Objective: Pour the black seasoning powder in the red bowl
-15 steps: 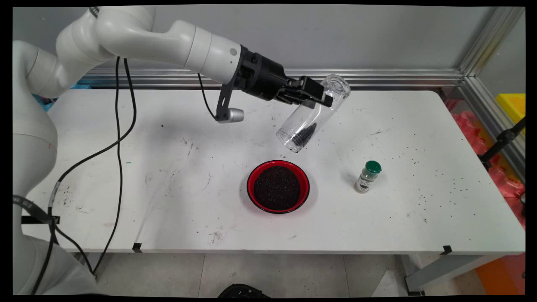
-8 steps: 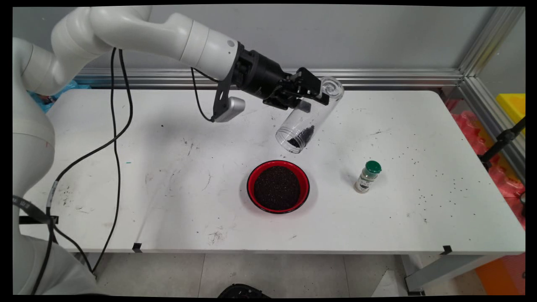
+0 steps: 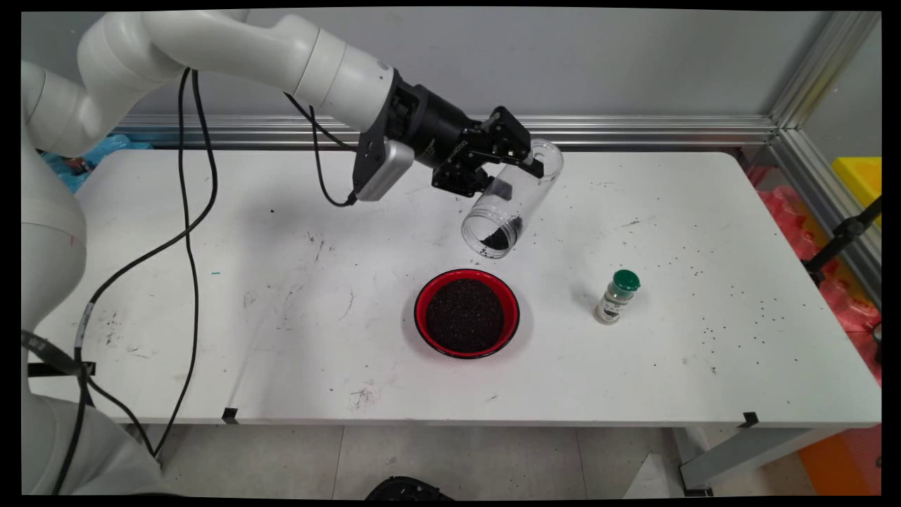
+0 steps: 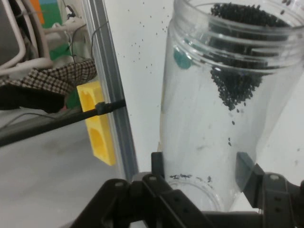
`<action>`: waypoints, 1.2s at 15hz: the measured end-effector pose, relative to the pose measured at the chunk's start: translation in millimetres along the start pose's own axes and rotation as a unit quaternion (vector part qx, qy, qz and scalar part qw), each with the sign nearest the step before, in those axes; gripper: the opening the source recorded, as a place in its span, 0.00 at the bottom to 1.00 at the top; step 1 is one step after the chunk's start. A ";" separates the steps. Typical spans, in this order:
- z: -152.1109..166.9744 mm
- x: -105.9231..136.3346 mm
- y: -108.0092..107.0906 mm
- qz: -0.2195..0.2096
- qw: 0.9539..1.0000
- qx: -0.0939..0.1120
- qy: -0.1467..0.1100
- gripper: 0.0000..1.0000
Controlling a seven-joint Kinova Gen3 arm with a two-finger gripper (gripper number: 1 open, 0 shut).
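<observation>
Main view: tool (image 3: pixel 508 163) clamped on a clear jar (image 3: pixel 508 204), tilted mouth-down, black grains gathered near its rim

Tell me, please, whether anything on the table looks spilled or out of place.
Yes: small dark grains lie scattered over the table's right side, beyond the green-capped shaker, not in the red bowl.

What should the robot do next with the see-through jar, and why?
Probably tip the clear jar a little more: the gripper holds it tilted mouth-down above the red bowl, and some black seeds remain near its mouth.
</observation>
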 end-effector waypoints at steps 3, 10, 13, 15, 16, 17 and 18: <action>-2.3 -2.7 1.1 -0.053 0.999 -0.004 0.007 0.00; -6.9 -11.6 1.4 -0.189 0.982 -0.004 0.013 0.00; -6.8 -14.1 1.4 -0.246 0.969 -0.004 0.018 0.00; -6.1 -15.0 1.6 -0.284 0.959 -0.003 0.021 0.00; -5.8 -15.2 1.7 -0.296 0.955 -0.002 0.023 0.00; -5.3 -15.4 1.8 -0.312 0.950 -0.002 0.024 0.00; -4.3 -15.6 2.2 -0.335 0.942 -0.002 0.026 0.00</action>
